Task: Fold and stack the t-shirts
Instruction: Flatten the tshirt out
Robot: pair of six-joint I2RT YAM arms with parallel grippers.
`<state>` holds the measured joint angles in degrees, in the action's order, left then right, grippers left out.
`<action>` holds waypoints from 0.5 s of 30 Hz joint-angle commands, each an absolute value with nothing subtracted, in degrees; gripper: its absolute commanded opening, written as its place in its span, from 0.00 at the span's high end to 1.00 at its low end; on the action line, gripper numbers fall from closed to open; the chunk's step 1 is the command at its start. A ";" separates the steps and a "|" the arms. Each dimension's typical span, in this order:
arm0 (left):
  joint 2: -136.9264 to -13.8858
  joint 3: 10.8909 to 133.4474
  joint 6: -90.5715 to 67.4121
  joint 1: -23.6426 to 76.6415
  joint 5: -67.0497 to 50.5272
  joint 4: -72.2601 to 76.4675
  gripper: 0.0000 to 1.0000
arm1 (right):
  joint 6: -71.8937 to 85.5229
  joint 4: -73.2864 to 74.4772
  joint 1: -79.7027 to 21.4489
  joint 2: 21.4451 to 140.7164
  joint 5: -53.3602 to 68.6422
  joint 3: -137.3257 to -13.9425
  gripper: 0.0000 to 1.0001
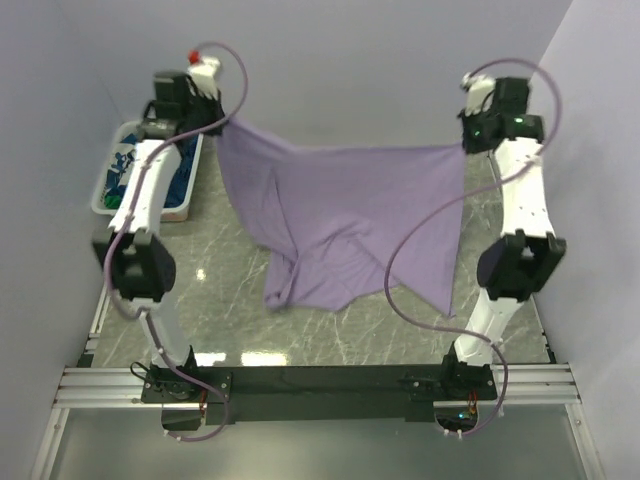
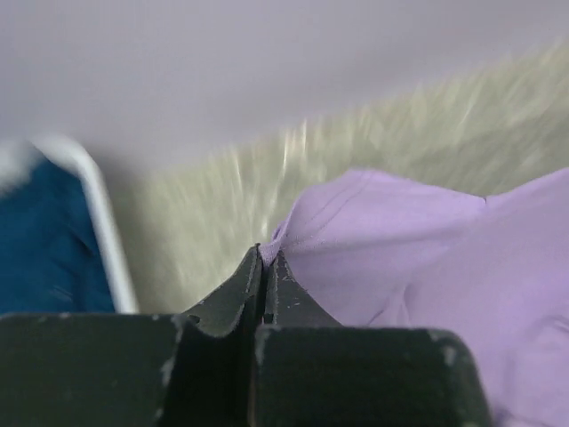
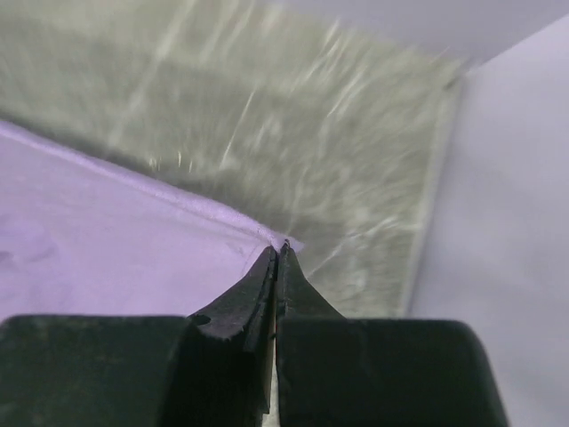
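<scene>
Lavender t-shirt (image 1: 340, 205) held spread in the air between two tools.
Its loose lower part hangs below them toward the marbled counter (image 1: 230, 300). The left tool (image 2: 265, 255) and right tool (image 3: 282, 247) each pinch a top corner, jaws pressed together on cloth. A white basket (image 1: 104, 190) sits beneath the left one.

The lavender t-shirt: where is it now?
Top view: the lavender t-shirt hangs mid-table, stretched between the left hand and the right hand, lower end on the table.
</scene>
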<state>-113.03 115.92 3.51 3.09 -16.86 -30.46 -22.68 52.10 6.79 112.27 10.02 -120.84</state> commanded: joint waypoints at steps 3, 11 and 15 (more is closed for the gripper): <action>-97.40 118.92 1.76 1.67 -20.39 -23.56 1.00 | -19.07 47.90 9.84 96.87 10.02 -124.19 1.00; -87.10 121.45 -7.38 0.97 -28.03 -18.72 1.00 | -15.39 45.53 10.02 85.00 11.25 -129.45 1.00; -82.02 121.04 -8.17 0.53 -24.10 -13.90 0.99 | -16.26 38.95 10.19 78.94 7.39 -126.68 1.00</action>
<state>-85.45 120.86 -5.26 1.17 -25.61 -19.68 -16.95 45.43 9.80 82.61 10.48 -128.05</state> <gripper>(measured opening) 0.025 0.010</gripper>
